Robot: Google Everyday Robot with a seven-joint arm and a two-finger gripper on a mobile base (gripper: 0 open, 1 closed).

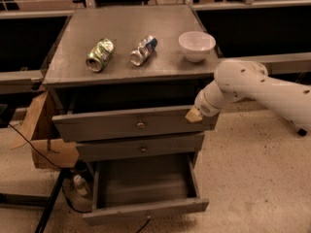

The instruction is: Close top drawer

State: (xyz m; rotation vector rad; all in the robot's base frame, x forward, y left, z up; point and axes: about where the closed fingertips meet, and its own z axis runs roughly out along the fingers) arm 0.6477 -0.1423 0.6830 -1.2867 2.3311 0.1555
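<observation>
The top drawer [121, 126] stands partly pulled out beneath the cabinet top [146, 21]. The gripper [194, 114] sits against its front's 3 o'clock end, probably placed to push it shut; its opening cannot be told. At 12 o'clock lie a green can [100, 55] and a silver-blue can [143, 50], labels unreadable.

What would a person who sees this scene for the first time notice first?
The eye goes first to the white arm coming in from the right, with its claw at the right end of the top drawer, which stands pulled out. Next is the lowest drawer, pulled out farther and gaping near the floor. On the cabinet top lie a green can and a silver can, with a white bowl to their right.
</observation>
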